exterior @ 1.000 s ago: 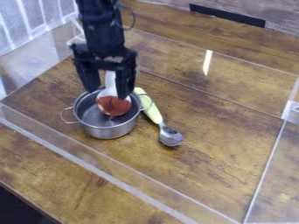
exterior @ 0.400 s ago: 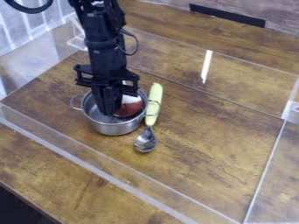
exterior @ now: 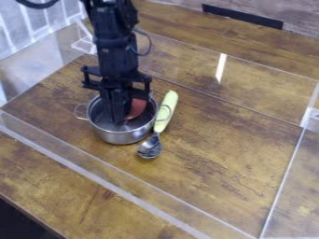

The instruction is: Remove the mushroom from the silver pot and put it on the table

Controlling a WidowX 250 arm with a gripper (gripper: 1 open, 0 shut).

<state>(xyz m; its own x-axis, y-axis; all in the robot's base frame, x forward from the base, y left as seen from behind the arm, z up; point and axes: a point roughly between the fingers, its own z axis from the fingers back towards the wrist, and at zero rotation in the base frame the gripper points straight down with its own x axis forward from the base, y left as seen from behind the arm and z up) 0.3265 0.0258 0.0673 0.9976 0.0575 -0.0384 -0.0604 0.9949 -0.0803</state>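
end effector (exterior: 118,107) closed, inside silver pot (exterior: 117,128); mushroom (exterior: 136,108) beside it; grip unclear

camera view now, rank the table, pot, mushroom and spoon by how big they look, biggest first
1. table, by far
2. pot
3. mushroom and spoon: unsure, since the claw and pot rim hide part of the mushroom

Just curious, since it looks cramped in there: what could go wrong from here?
The gripper reaches down inside the pot, so lifting might drag the pot along. The spoon lies right beside the pot and could get knocked.
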